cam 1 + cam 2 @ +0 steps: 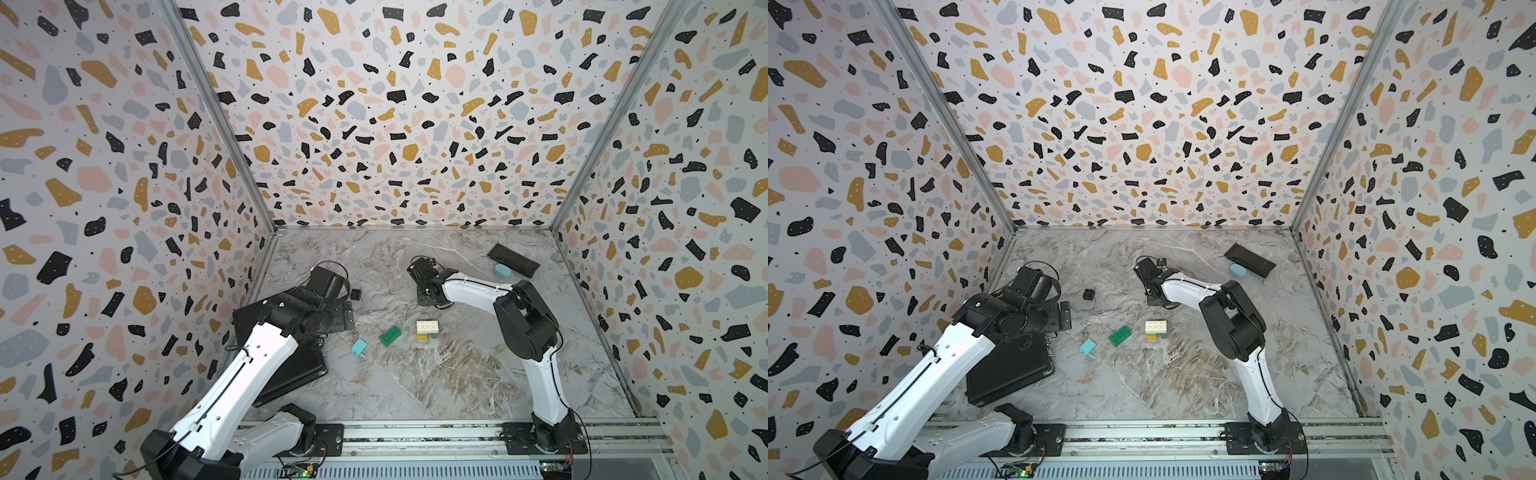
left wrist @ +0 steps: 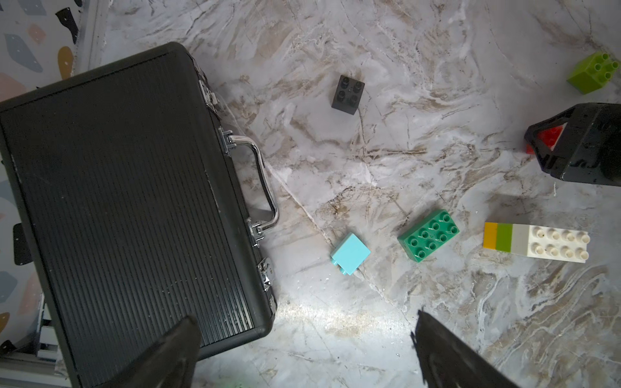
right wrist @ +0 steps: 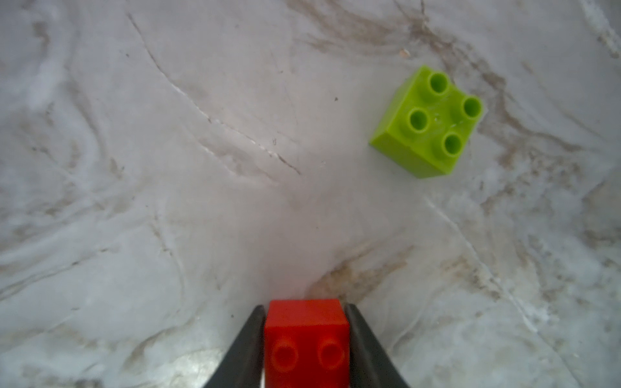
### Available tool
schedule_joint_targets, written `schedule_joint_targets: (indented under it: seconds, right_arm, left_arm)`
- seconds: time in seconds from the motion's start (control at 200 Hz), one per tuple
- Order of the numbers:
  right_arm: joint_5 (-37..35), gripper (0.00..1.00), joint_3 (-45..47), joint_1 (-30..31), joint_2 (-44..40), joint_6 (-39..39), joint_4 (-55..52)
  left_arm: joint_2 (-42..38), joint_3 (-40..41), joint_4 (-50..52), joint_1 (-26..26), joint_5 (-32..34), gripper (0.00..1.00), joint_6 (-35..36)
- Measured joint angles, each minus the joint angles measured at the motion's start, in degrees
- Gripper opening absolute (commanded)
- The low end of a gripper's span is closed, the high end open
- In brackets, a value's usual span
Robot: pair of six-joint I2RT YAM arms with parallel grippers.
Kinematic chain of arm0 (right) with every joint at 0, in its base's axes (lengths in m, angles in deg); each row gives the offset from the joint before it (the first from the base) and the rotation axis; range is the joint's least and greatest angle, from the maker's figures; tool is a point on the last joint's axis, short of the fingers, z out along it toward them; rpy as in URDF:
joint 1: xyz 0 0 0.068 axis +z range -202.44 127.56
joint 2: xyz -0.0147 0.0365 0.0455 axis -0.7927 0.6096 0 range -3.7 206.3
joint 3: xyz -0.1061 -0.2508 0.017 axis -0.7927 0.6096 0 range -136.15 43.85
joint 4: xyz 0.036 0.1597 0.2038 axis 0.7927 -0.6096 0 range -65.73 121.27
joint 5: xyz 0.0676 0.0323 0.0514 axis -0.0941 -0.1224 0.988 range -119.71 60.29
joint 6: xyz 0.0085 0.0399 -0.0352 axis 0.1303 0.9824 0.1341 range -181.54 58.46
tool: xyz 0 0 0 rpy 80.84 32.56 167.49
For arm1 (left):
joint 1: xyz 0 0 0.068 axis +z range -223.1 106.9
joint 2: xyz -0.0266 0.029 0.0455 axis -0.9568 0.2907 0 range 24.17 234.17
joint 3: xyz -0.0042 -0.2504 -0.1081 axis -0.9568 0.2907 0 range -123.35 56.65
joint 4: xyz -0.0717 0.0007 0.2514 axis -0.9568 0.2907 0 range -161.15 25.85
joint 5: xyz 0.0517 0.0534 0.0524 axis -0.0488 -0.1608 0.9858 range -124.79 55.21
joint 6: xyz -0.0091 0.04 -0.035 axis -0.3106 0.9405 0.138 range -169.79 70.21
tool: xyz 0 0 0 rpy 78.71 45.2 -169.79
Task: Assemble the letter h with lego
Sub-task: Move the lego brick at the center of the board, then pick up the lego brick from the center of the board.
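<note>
In the right wrist view my right gripper (image 3: 306, 309) is opening around a red lego brick (image 3: 306, 339), one finger on each side, low over the marble. A lime brick (image 3: 428, 122) stands apart from it, studs up. In the left wrist view lie a black brick (image 2: 347, 94), a light blue brick (image 2: 350, 253) on its side, a long dark green brick (image 2: 428, 235) and a stack of white, lime and yellow bricks (image 2: 537, 242). My left gripper (image 2: 305, 317) hangs open and empty high above the table by the briefcase corner.
A ribbed black briefcase (image 2: 117, 201) with a metal handle lies at the left under my left arm (image 1: 266, 357). A flat black case (image 1: 513, 259) and a smooth pale-blue oval (image 1: 502, 271) sit at the back right. Terrazzo walls enclose three sides.
</note>
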Motion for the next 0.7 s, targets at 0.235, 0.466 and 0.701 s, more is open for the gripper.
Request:
schedule_joint_targets:
  seconds: [0.235, 0.466, 0.701]
  right_arm:
    - [0.02, 0.73, -0.35, -0.44, -1.2, 0.46, -0.5]
    - [0.0, 0.77, -4.98, -4.81, -1.73, 2.64, -1.27]
    - [0.61, 0.79, -16.76, -11.28, 2.73, 7.98, -5.44]
  left_arm:
    - [0.0, 0.0, -0.02, 0.0, 0.0, 0.99, 0.04]
    - [0.0, 0.02, -0.04, 0.0, -0.02, 0.99, 0.2]
    - [0.0, 0.28, -0.2, 0.0, -0.42, 0.99, 0.42]
